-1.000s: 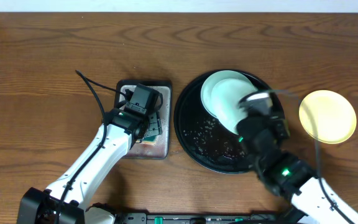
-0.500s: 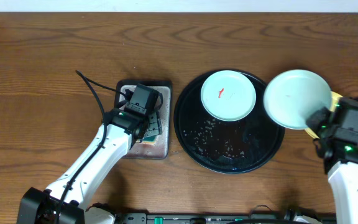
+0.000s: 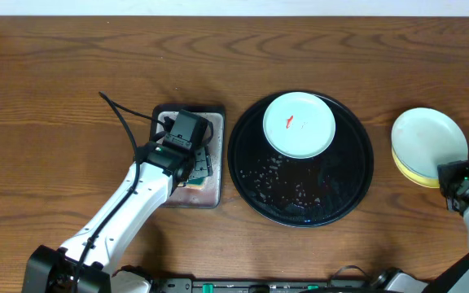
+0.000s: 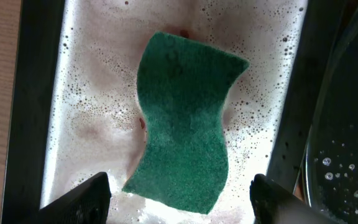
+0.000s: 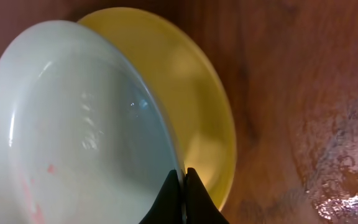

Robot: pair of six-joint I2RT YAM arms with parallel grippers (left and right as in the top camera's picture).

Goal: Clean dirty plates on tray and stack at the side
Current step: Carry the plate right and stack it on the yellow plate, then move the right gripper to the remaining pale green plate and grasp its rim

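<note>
On the black tray (image 3: 247,183) lies a mint-green plate (image 3: 299,124) with a small red smear. To the right of the tray, a second mint plate (image 3: 428,140) (image 5: 73,124) lies over the yellow plate (image 3: 408,169) (image 5: 204,93), shifted a little off its centre. My right gripper (image 3: 448,169) (image 5: 183,180) is shut on the near rim of this mint plate, which shows faint pink traces. My left gripper (image 4: 180,190) (image 3: 186,146) hangs open over the green sponge (image 4: 182,124), with a finger on either side of its near end and apart from it.
The sponge lies in foamy water in a small grey metal tray (image 3: 210,195) (image 4: 73,93) just left of the black tray. Water droplets and crumbs dot the black tray's floor (image 3: 287,183). A wet patch (image 5: 340,168) marks the wooden table by the yellow plate.
My right arm carried the mint plate from above the black tray rightwards and lowered it onto the yellow plate. The left arm has not moved.
</note>
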